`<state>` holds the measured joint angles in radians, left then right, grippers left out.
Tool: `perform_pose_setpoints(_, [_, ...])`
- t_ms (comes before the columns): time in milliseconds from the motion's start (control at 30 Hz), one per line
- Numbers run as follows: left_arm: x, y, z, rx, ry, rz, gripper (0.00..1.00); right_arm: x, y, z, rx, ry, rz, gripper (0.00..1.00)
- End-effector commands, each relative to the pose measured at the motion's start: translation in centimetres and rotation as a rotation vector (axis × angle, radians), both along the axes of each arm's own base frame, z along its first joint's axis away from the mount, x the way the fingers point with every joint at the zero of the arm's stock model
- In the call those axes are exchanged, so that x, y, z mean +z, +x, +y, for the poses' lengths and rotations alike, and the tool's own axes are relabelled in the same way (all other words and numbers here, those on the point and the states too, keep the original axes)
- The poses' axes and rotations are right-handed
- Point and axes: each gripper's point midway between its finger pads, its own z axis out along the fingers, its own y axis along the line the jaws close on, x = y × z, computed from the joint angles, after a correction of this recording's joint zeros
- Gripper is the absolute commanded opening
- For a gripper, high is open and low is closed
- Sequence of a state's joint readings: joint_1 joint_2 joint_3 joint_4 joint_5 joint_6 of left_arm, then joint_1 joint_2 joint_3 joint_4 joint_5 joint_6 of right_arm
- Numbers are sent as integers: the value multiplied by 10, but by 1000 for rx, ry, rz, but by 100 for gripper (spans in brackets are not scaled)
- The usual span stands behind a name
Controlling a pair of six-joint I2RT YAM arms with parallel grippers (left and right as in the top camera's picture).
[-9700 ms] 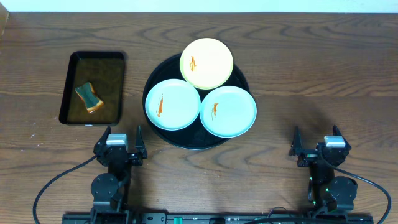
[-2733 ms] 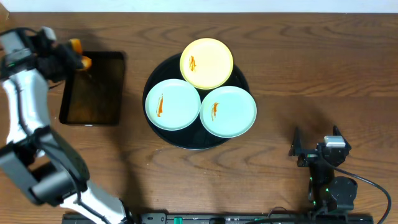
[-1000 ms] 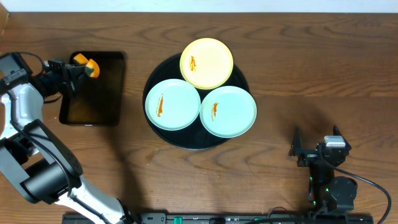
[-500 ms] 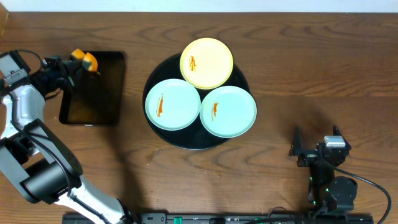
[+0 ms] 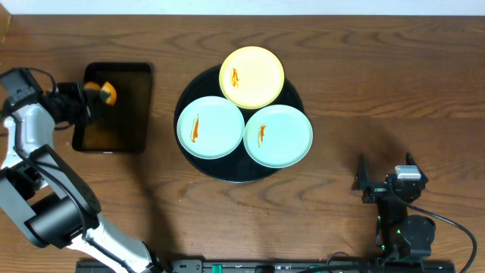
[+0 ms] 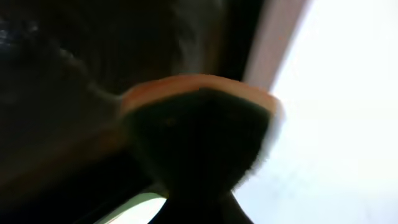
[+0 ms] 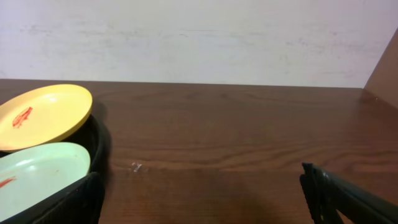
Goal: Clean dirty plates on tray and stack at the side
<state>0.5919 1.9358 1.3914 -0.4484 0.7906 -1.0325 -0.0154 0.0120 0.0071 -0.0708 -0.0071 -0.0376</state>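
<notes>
Under me spreads a dark brown wooden surface [image 5: 379, 76], its grain running from left to right in long streaks. Along its far edge stands a pale, off-white wall [image 7: 199, 37] with faint grey scuffs. At my far right a plain brown panel [image 7: 385, 59] cuts into view with a slanted edge. The light is soft and even. A tiny pale speck [image 7: 135, 167] marks the wood.

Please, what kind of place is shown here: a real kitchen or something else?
Probably a robot test bench, not a kitchen: a bare wooden table, a plain white wall, and smeared plates staged on a round black tray.
</notes>
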Motion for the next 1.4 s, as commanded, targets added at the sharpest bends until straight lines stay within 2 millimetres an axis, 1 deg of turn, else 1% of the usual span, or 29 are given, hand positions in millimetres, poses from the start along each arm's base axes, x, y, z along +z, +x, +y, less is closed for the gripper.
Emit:
perform_pose_setpoints(0, [57, 24, -32, -167, -188, -284, 8, -1, 0, -3, -13, -9, 3, 99])
perform_pose_setpoints(33, [71, 27, -37, -174, -264, -314, 8, -1, 0, -3, -13, -9, 3, 99])
perform_pose_setpoints(67, [89, 30, -41, -186, -353, -346, 8, -1, 0, -3, -13, -9, 3, 99])
perform_pose_setpoints(200, [131, 36, -44, -236, -460, -430, 7, -1, 0, -3, -13, -9, 3, 99])
perform_pose_setpoints(300, [149, 36, -45, -259, -443, -478, 7, -1, 0, -3, -13, -9, 3, 99])
perform_pose_setpoints(367, [149, 37, -43, -259, -423, -493, 7, -1, 0, -3, -13, -9, 3, 99])
perform_pose_setpoints(400, [147, 40, -40, -258, -367, -523, 8, -1, 0, -3, -13, -9, 3, 99])
perform_pose_setpoints(433, [144, 44, -35, -261, -271, -573, 7, -1, 0, -3, -13, -9, 3, 99])
perform_pose_setpoints(500, [130, 48, -29, -266, -132, -604, 7, -1, 0, -3, -13, -9, 3, 99])
perform_pose_setpoints(533, [104, 47, -23, -231, -63, -535, 8, -1, 0, -3, -13, -9, 3, 99])
perform_pose_setpoints(567, [85, 44, -19, -192, -39, -455, 7, -1, 0, -3, -13, -9, 3, 99])
perform_pose_setpoints(600, [61, 38, -12, -138, -14, -344, 7, -1, 0, -3, -13, -9, 3, 99])
perform_pose_setpoints(633, [36, 28, -4, -77, 22, -220, 6, -1, 0, -3, -13, -9, 3, 99])
perform_pose_setpoints(667, [9, 15, 9, -18, 93, -80, 7, -1, 0, -3, -13, -9, 3, 99])
perform_pose_setpoints(700, [-6, 5, 17, -1, 155, -2, 8, -1, 0, -3, -13, -9, 3, 99])
perform_pose_setpoints(733, [-13, -1, 17, -24, 187, 24, 7, -1, 0, -3, -13, -9, 3, 99])
perform_pose_setpoints(800, [-8, 1, 9, -51, 148, -4, 7, -1, 0, -3, -13, -9, 3, 99])
perform_pose_setpoints(833, [1, 5, 1, -80, 101, -56, 8, -1, 0, -3, -13, -9, 3, 99])
perform_pose_setpoints(933, [42, 19, -28, -142, -138, -223, 7, -1, 0, -3, -13, -9, 3, 99])
perform_pose_setpoints(967, [63, 23, -37, -157, -259, -274, 6, -1, 0, -3, -13, -9, 3, 99])
perform_pose_setpoints(1000, [73, 25, -40, -166, -309, -295, 8, -1, 0, -3, -13, -9, 3, 99])
perform_pose_setpoints(1033, [84, 26, -43, -181, -354, -324, 7, -1, 0, -3, -13, -9, 3, 99])
perform_pose_setpoints(1067, [92, 28, -44, -190, -377, -342, 7, -1, 0, -3, -13, -9, 3, 99])
perform_pose_setpoints(1133, [97, 29, -43, -194, -371, -361, 8, -1, 0, -3, -13, -9, 3, 99])
perform_pose_setpoints(1167, [98, 30, -43, -194, -365, -365, 7, -1, 0, -3, -13, -9, 3, 99])
perform_pose_setpoints(1233, [91, 33, -37, -179, -291, -371, 7, -1, 0, -3, -13, -9, 3, 99])
perform_pose_setpoints(1300, [71, 34, -25, -140, -168, -336, 7, -1, 0, -3, -13, -9, 3, 99])
perform_pose_setpoints(1333, [54, 32, -16, -108, -79, -281, 7, -1, 0, -3, -13, -9, 3, 99])
perform_pose_setpoints(1367, [17, 20, 1, -38, 58, -119, 8, -1, 0, -3, -13, -9, 3, 99])
